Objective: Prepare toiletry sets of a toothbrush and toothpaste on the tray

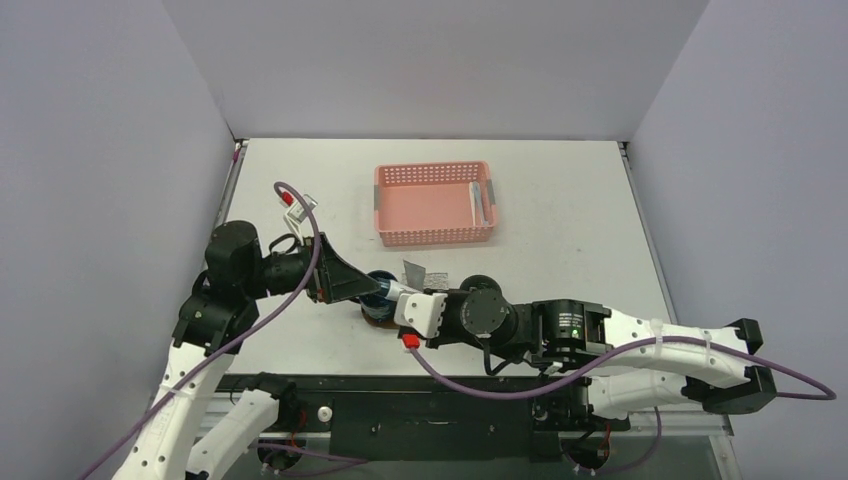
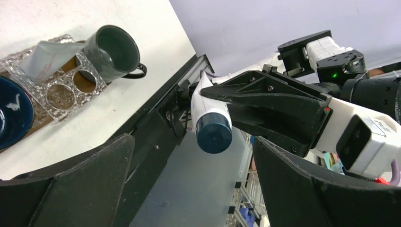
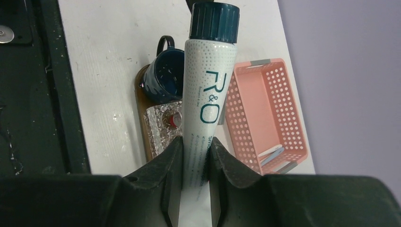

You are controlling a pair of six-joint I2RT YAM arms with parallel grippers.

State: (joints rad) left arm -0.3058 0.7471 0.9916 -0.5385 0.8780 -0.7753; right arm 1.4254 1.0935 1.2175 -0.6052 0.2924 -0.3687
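Note:
My right gripper (image 3: 196, 142) is shut on a white toothpaste tube (image 3: 208, 94) with a dark blue cap, and holds it out to the left above the tray. In the top view this gripper (image 1: 405, 300) meets my left gripper (image 1: 358, 285). My left gripper (image 2: 194, 146) is open, its fingers (image 2: 90, 175) on either side of the tube's cap (image 2: 213, 134) without touching it. The dark brown tray (image 3: 141, 113) lies below, mostly hidden in the top view (image 1: 372, 318). Toothbrushes (image 1: 478, 200) lie in the pink basket (image 1: 433, 203).
On the tray stand a dark mug (image 2: 113, 49), a dark blue cup (image 2: 12, 113) and a clear holder (image 2: 56, 87) with another tube (image 2: 49, 54) in it. The table's near edge and a black rail (image 2: 156, 123) run below the grippers.

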